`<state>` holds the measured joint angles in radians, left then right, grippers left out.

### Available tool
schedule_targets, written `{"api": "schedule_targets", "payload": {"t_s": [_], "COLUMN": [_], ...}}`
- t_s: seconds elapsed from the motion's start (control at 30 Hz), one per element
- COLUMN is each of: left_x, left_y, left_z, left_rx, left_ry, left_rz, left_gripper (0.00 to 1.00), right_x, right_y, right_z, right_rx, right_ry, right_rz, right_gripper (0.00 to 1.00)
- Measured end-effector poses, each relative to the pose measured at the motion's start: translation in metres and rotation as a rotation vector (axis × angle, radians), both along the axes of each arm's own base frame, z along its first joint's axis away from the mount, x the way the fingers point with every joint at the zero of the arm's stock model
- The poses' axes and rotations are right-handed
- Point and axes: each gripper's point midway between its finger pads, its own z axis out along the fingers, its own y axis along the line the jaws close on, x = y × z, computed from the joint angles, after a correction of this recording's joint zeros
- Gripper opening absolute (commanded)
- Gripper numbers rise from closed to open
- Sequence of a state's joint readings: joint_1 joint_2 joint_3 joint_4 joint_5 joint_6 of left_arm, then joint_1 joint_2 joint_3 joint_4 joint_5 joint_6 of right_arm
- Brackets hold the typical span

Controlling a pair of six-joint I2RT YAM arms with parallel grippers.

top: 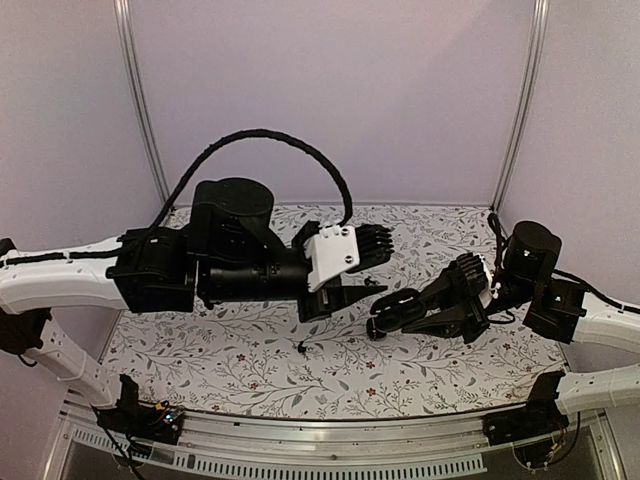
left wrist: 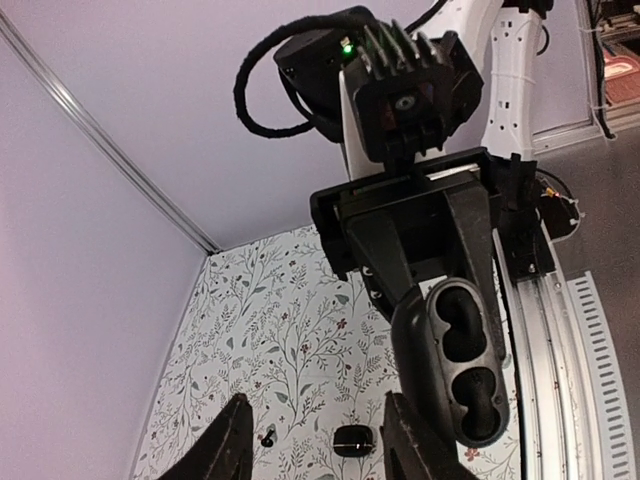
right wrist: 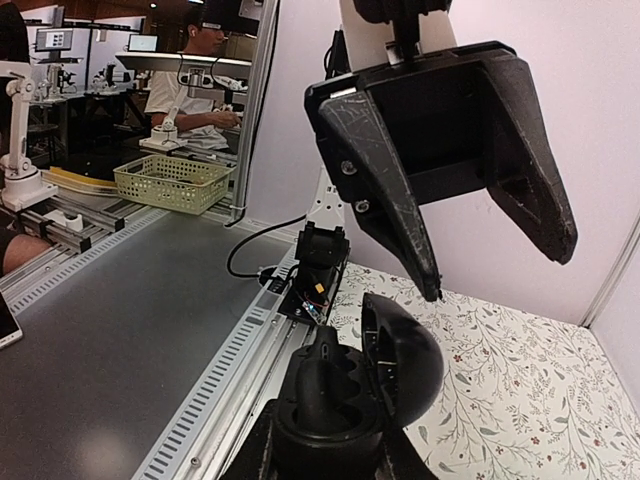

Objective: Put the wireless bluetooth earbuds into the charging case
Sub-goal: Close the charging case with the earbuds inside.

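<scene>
The right gripper (top: 383, 320) was closed tight on the charging case (left wrist: 465, 370), its two fingers clamping the black body from either side and holding it up off the flowered worktop (top: 200, 350), over the right half and nearer the near edge than the far one. The case stood open: its hinged lid (right wrist: 402, 360) was swung back, and in the left wrist view its two rounded wells showed one above the other. The left gripper (top: 365, 293) hung just beside the case, toward the middle of the worktop, also raised. Its jaws were spread partway and nothing lay between them, and from the right wrist its two dark fingers (right wrist: 385, 180) pointed down just above the lid. One of the wireless bluetooth earbuds (top: 302, 348), a tiny black piece with a short stem, lay loose on the worktop near the middle of the near edge, under the left gripper and apart from both grippers. In the left wrist view a dark pebble-shaped item (left wrist: 353, 440) lay near that earbud without touching it. What it was could not be told.
</scene>
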<state>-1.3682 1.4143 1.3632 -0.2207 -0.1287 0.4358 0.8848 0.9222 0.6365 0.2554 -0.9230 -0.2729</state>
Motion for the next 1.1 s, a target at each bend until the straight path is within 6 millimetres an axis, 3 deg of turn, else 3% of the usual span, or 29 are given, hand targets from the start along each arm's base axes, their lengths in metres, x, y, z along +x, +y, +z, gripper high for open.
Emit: {"api": "schedule_targets", "payload": {"t_s": [0.33,0.6,0.8,1.03,1.1], "left_x": [0.003,-0.004,-0.006,0.005,0.009], "left_y": [-0.010,-0.008,-0.008,-0.013,-0.013], "left_z": [-0.016,-0.016,-0.016,-0.024,-0.028], "left_rx": [0.049,0.067,0.084,0.140,0.160], "left_ry": [-0.006,-0.033,-0.089,-0.170,-0.186], "left_rz": [0.012,-0.019,0.001,0.101,0.129], "left_gripper": [0.44,0.44,0.42,0.41,0.46], "right_x": [-0.001,0.002,0.006,0.010,0.010], "right_y": [0.000,0.001,0.009,0.014,0.014], "right_z": [0.001,0.005,-0.001,-0.008,-0.009], "right_rx": [0.004,0.007,-0.026,-0.074,-0.085], "right_ry": [0.005,0.041,0.157,0.310,0.347], "right_rz": [0.007,-0.010,-0.009,-0.006,-0.005], "right_gripper": [0.02,0.00,0.00,0.00,0.00]}}
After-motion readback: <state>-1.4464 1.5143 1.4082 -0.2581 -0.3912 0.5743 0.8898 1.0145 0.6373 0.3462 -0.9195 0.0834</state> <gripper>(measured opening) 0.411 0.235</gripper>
